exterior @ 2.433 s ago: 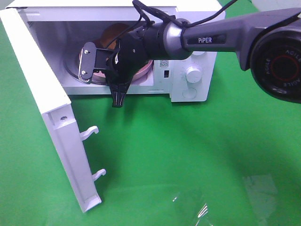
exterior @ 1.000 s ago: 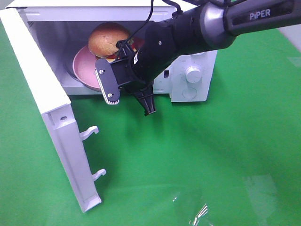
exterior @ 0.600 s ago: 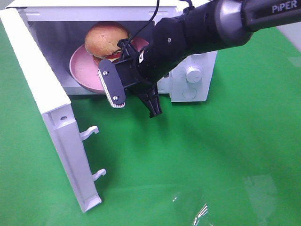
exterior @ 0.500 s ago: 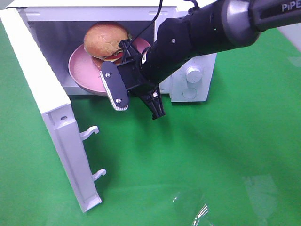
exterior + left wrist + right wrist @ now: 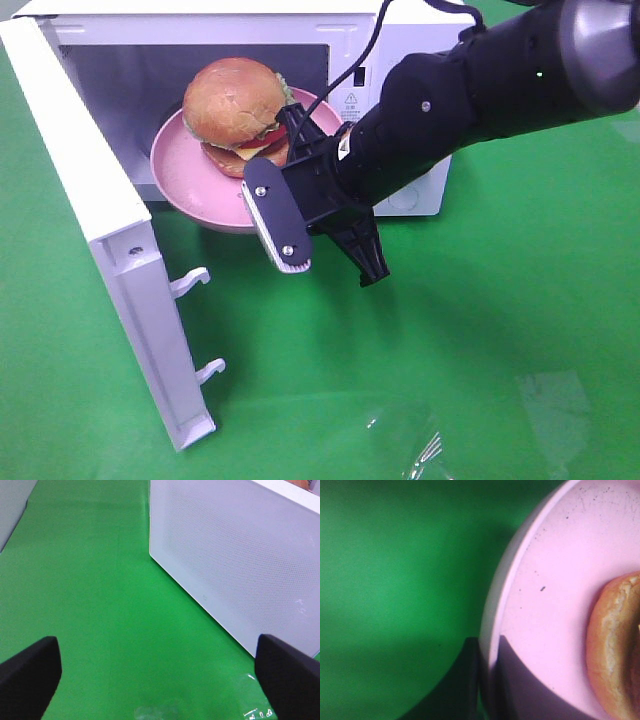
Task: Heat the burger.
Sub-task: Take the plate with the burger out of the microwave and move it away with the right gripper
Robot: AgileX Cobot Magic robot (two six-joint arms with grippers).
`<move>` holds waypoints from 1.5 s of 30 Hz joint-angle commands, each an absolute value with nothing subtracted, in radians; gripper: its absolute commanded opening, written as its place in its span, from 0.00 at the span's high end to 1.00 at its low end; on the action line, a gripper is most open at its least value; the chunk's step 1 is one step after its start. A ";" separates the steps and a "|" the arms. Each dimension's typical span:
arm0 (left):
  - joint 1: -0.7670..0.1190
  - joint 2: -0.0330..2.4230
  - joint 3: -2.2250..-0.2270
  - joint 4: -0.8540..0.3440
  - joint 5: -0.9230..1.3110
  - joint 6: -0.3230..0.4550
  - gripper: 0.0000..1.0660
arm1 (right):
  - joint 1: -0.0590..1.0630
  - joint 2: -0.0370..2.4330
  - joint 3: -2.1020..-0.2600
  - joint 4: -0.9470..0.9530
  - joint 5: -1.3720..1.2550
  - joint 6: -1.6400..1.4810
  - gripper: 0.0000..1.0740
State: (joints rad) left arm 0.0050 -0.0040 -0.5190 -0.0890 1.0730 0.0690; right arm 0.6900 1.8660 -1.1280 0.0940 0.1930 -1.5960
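The burger, with its golden bun, lettuce and tomato, rides on a pink plate held at the microwave's open mouth, partly out past the front sill. My right gripper is shut on the plate's near right rim. In the right wrist view the plate rim runs down between the dark fingers of the right gripper, and the bun's edge shows beside it. My left gripper stands open over the green cloth with nothing between its fingers.
The microwave door is swung wide open to the left, with two latch hooks sticking out. A white panel fills the upper right of the left wrist view. Green cloth covers the table, with a clear plastic scrap near the front.
My right arm has drawn back toward the front right, bringing the plate and burger from inside the cavity out to its mouth. The left gripper has stayed open.
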 commanded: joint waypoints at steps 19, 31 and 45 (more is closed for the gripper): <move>0.007 -0.021 -0.518 -0.096 1.070 0.064 0.09 | 0.692 1.591 -0.852 0.108 0.109 -1.562 1.00; 0.007 -0.021 -0.518 -0.096 1.070 0.064 0.09 | 0.751 1.428 -0.688 0.038 0.105 -1.402 1.00; 0.007 -0.021 -0.518 -0.096 1.070 0.064 0.09 | 0.762 1.242 -0.559 -0.117 0.206 -1.107 1.00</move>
